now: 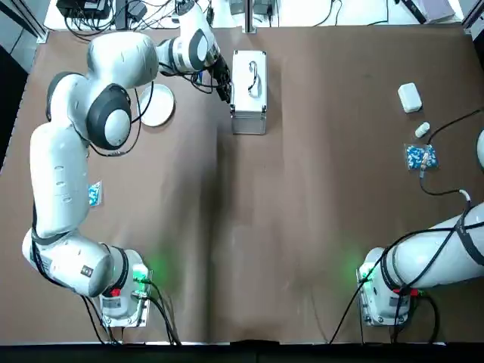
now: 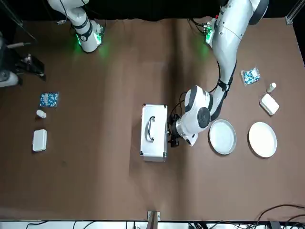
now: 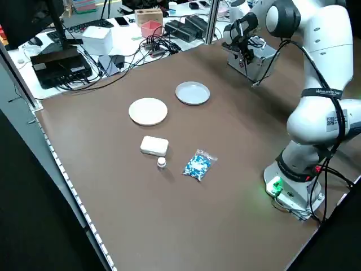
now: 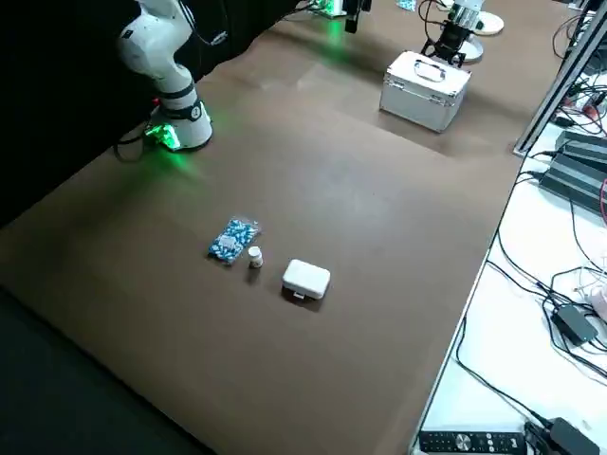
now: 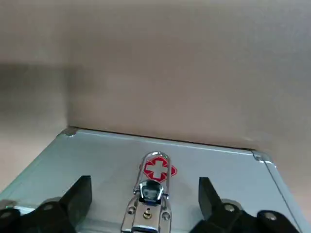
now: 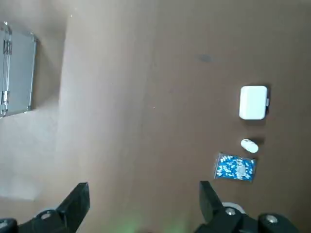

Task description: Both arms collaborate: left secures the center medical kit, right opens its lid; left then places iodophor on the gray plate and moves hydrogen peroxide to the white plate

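Aluminium kit [image 1: 249, 92] sits closed mid-table. Left gripper [image 5: 145, 204] is spread against its latch side; off-centre pressure could skid it. Right gripper [image 6: 143, 206] hangs spread, well away.

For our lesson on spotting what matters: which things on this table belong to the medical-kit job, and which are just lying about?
Belong: medical kit; gray plate; white plate; left end effector at the kit's latch side; right end effector, parked apart.

Lying about: rounded white boxes; blue-speckled packets.
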